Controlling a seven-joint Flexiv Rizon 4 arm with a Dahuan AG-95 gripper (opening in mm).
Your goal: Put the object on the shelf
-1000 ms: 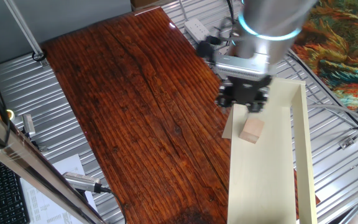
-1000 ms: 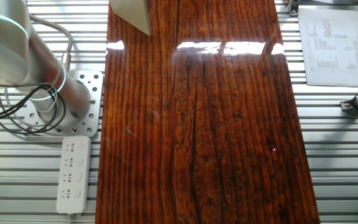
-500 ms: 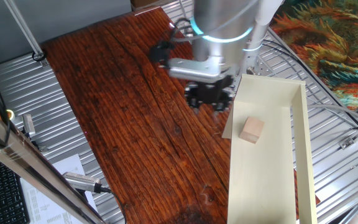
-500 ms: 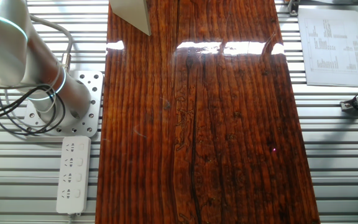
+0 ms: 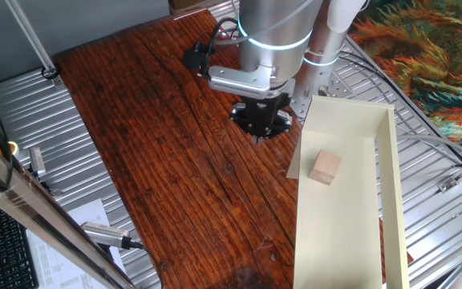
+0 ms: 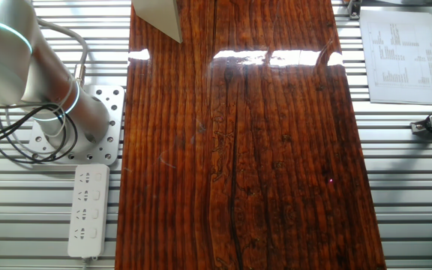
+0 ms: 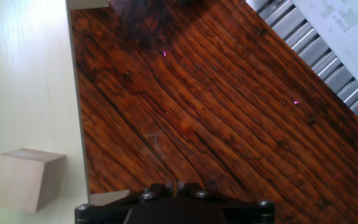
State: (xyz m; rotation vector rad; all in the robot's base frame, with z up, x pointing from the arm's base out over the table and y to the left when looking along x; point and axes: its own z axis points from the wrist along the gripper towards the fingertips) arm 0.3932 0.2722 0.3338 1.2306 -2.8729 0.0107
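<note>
Cube point(image 5: 324, 168) sat loose on shelf point(image 5: 339, 241). Gripper point(image 5: 261, 128) hung over tabletop point(image 5: 159, 136) at cube's ten o'clock; jaws' state not discernible.

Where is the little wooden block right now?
The block sits alone on the cream shelf, near its upper end in one fixed view. The tool hangs to its left, over the brown table.
</note>
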